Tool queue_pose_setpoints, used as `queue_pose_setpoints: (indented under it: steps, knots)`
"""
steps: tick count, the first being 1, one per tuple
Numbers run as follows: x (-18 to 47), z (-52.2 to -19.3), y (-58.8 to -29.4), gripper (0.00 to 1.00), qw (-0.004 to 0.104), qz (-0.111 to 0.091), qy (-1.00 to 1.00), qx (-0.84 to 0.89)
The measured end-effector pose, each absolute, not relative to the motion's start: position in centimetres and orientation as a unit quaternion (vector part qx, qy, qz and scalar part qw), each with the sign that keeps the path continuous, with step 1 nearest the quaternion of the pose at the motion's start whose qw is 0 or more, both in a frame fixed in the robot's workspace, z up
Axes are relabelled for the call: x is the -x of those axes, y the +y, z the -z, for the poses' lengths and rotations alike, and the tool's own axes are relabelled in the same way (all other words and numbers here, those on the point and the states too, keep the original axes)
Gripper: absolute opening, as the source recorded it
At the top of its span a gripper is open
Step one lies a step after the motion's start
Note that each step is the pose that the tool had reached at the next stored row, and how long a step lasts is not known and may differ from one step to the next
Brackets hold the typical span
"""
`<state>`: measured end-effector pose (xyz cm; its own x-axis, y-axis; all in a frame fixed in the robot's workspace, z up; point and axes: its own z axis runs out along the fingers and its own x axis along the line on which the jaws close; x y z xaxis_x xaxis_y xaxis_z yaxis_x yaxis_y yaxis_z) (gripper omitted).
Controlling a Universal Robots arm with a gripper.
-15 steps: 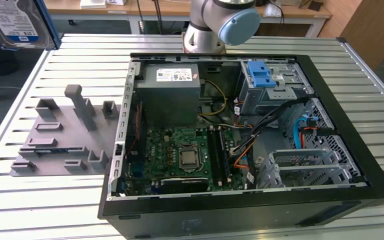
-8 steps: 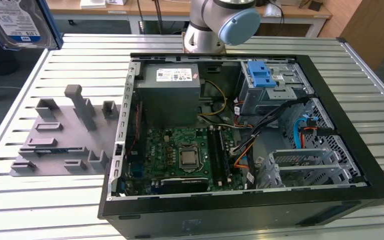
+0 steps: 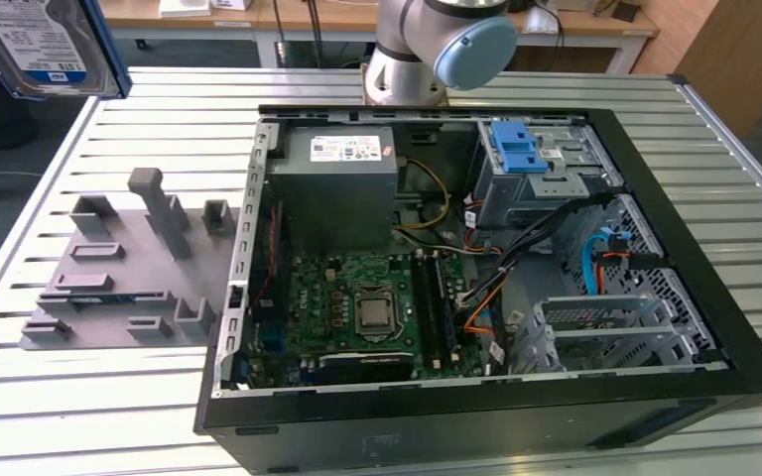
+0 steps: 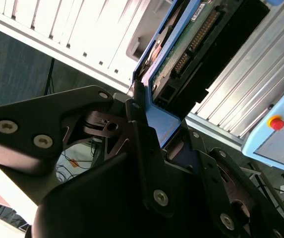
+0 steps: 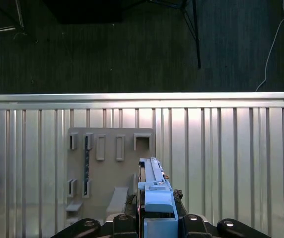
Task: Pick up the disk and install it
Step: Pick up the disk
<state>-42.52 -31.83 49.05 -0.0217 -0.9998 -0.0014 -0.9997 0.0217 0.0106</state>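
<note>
We have the disk (image 5: 154, 196) pinched edge-on between our jaws, which close on its blue carrier bracket (image 4: 164, 124), so it hangs clear of the slatted metal surface (image 5: 221, 148). Beyond the jaws lies the grey slotted fixture plate (image 5: 107, 173). The open computer case (image 3: 460, 431) stands well off to their side.

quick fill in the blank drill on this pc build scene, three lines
The gripper holds the disk, which sits in a ____ carrier.
The grey fixture plate lies on the exterior view's ____ of the computer case.
The computer case's side is ____, showing the motherboard.
Missing: blue; left; open.
</note>
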Motion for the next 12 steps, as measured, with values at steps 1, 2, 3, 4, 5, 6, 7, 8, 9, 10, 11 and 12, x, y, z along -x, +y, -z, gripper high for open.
queue_pose_setpoints:
  steps: [1, 2, 3, 4, 5, 6, 7, 8, 9, 10, 11, 12]
  knots:
    - [42.46, -49.05, -31.83, 0.36, 0.003, 0.004, -0.715, -0.699]
    - [42.41, -49.06, -31.83, 0.36, 0.003, 0.004, -0.715, -0.699]
    - [42.35, -49.06, -31.83, 0.36, 0.003, 0.004, -0.715, -0.699]
    - [42.30, -49.05, -31.83, 0.36, 0.003, 0.004, -0.715, -0.699]
    - [42.25, -49.05, -31.83, 0.36, 0.003, 0.004, -0.715, -0.699]
    - [42.20, -49.05, -31.83, 0.36, 0.003, 0.004, -0.715, -0.699]
    - [42.15, -49.06, -31.83, 0.36, 0.003, 0.004, -0.715, -0.699]
    - [42.09, -49.06, -31.83, 0.36, 0.003, 0.004, -0.715, -0.699]
    - [42.04, -49.06, -31.83, 0.36, 0.003, 0.004, -0.715, -0.699]
    - [42.00, -49.06, -31.83, 0.36, 0.003, 0.004, -0.715, -0.699]
    - [41.95, -49.05, -31.83, 0.36, 0.003, 0.004, -0.715, -0.699]
    - [41.91, -49.05, -31.83, 0.36, 0.003, 0.004, -0.715, -0.699]
